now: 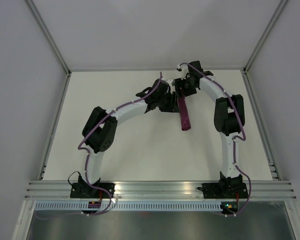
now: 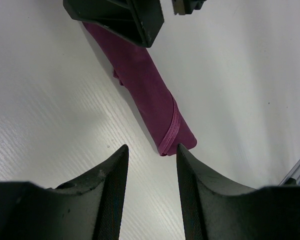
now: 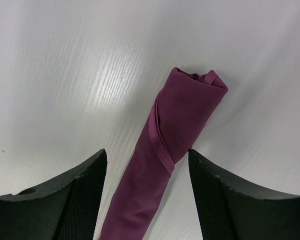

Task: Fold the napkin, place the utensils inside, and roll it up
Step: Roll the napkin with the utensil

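Note:
The purple-maroon napkin [image 1: 184, 117] lies rolled into a narrow tube on the white table, running from the far middle toward me. No utensils show; whether they are inside the roll cannot be told. My right gripper [image 1: 182, 92] is open over the roll's far end. In the right wrist view the roll [image 3: 175, 130] lies between the spread fingers of the gripper [image 3: 146, 151], apart from both. My left gripper [image 1: 166, 103] is open and empty just left of the roll. In the left wrist view [image 2: 151, 149] the roll's end [image 2: 155, 105] lies just ahead of the fingertips.
The white table [image 1: 140, 150] is bounded by grey walls with metal frame strips on the left, right and back. An aluminium rail [image 1: 160, 187] carrying both arm bases runs along the near edge. The right gripper's body [image 2: 122, 17] shows at the top of the left wrist view.

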### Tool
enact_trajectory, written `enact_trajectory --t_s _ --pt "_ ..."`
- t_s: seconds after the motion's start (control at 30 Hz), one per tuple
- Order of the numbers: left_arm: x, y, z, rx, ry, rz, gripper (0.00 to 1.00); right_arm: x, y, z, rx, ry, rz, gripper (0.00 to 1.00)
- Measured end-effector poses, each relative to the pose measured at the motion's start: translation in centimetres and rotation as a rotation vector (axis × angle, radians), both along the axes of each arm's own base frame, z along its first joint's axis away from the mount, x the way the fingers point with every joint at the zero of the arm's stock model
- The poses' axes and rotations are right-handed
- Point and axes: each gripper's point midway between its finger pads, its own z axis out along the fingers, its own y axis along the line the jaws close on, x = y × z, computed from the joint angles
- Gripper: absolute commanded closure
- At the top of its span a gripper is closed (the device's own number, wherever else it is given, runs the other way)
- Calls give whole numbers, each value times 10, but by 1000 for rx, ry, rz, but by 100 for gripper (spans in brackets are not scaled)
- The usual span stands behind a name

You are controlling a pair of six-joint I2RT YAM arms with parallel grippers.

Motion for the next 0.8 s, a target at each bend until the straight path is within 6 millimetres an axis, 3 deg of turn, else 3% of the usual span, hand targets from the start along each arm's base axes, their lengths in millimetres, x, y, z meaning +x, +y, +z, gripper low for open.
enact_trajectory --t_s 0.17,0.3,0.43,0.63,0.7,0.8 --pt "-2 10 -1 8 8 10 52 2 -1 22 38 -29 -9 27" --pt "-8 28 13 12 -9 17 51 5 -16 63 106 -87 -37 27" --pt "-18 56 53 -16 -74 33 51 -11 -63 116 147 -169 -107 25" --pt "-47 108 112 -65 -203 77 50 -65 -155 209 159 -374 -257 22" --pt "-59 121 119 -72 -227 86 50 -87 -174 232 150 -437 -291 21" --pt "-75 134 121 -72 -246 91 50 -116 -183 248 139 -496 -309 20"
